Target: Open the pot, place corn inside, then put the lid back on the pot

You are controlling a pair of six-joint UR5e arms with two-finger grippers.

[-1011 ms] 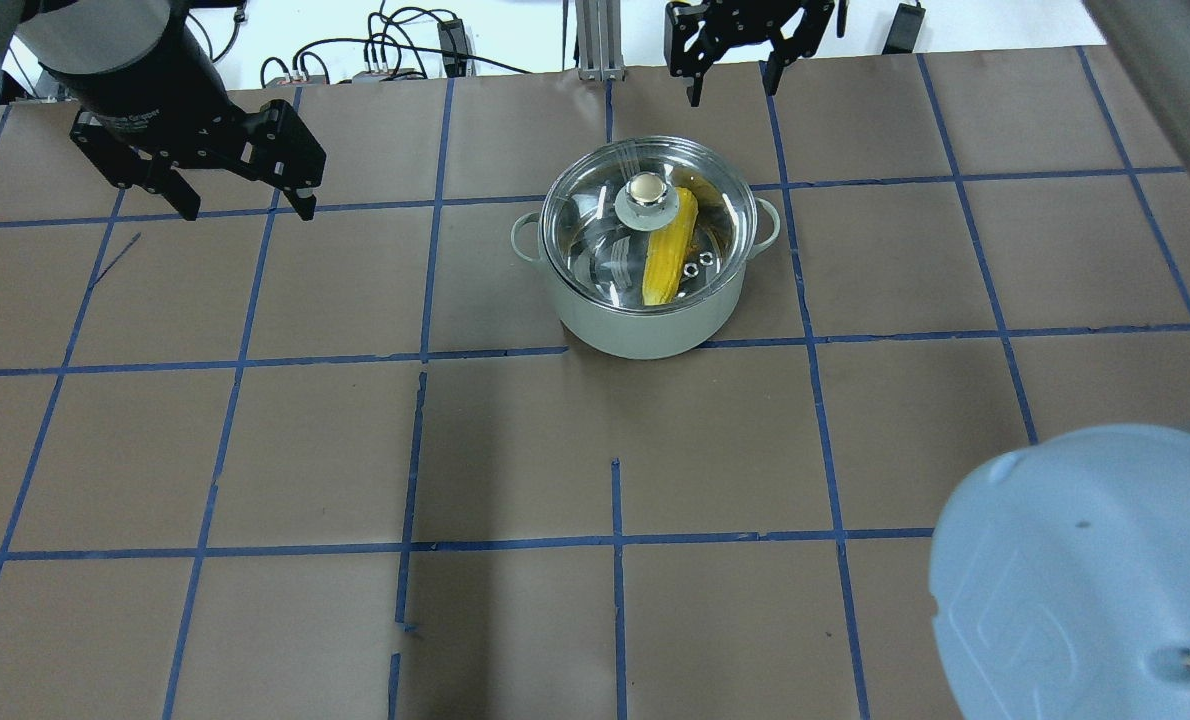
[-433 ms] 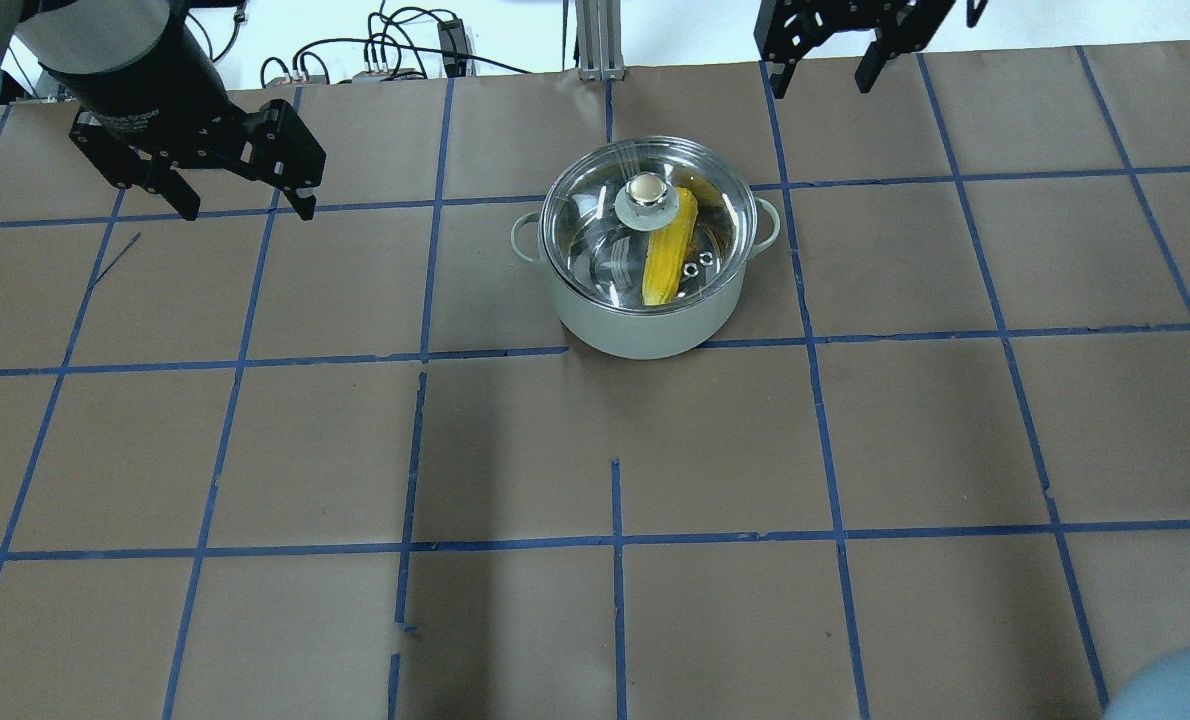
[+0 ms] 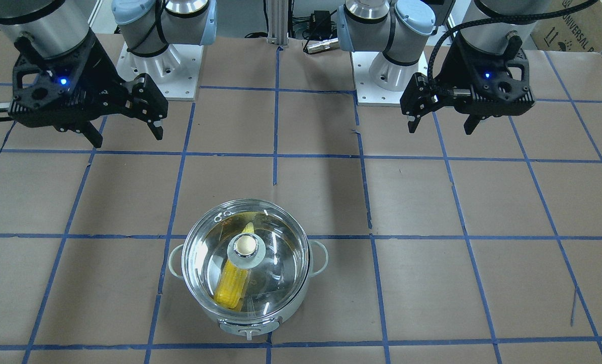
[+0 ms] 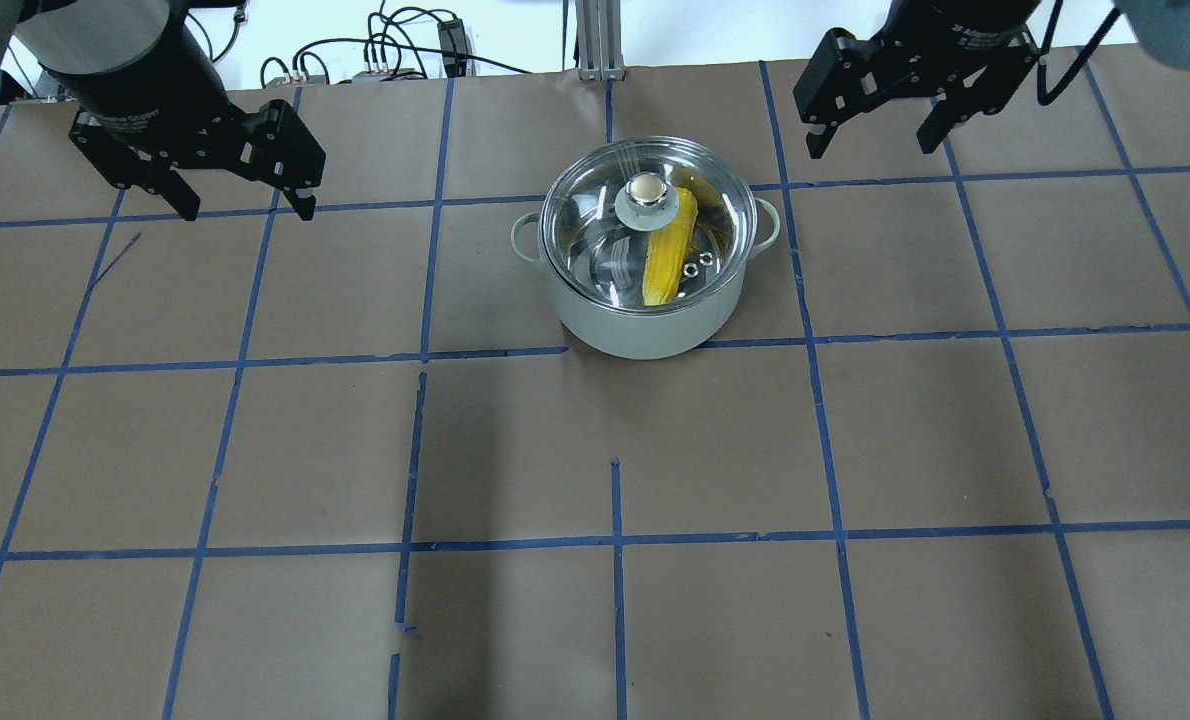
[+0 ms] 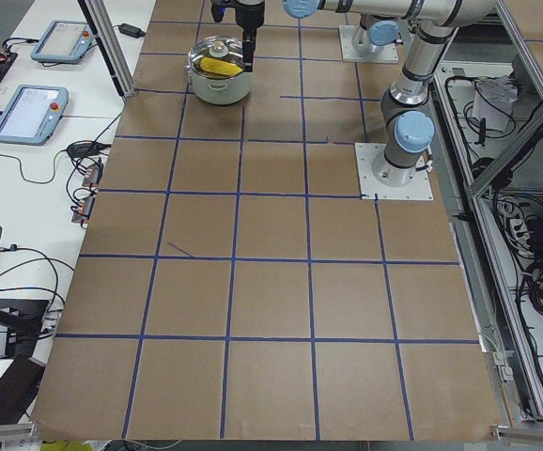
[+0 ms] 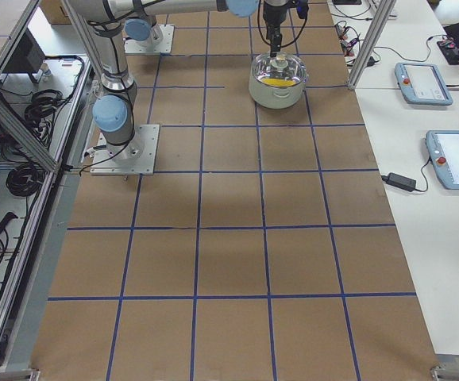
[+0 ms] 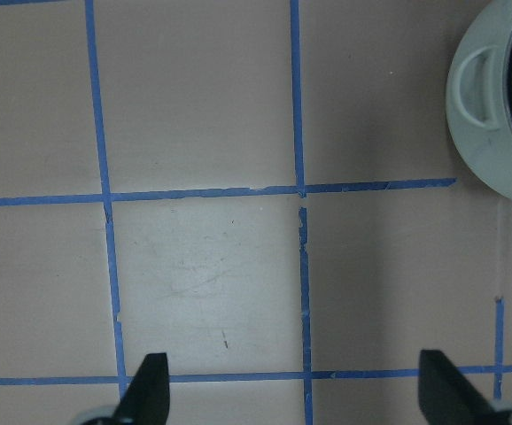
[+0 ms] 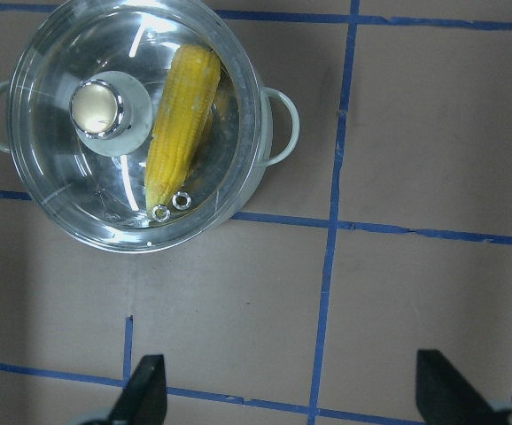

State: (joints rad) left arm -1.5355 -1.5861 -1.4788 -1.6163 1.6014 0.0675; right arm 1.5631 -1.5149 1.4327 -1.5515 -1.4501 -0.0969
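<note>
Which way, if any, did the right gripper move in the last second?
Yes. Overhead, the right gripper slid to the view's right, away from the pot, which stayed put.

You get an overhead view from behind the robot [image 3: 387, 68] and a steep front view facing it across the table [image 3: 483, 283]. Distant side cameras look along it from each end, wrist cameras straight down; every view catches the pot [image 4: 645, 330].

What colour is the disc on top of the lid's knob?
Beige-gold. The disc shows best in the right wrist-mounted view.
</note>
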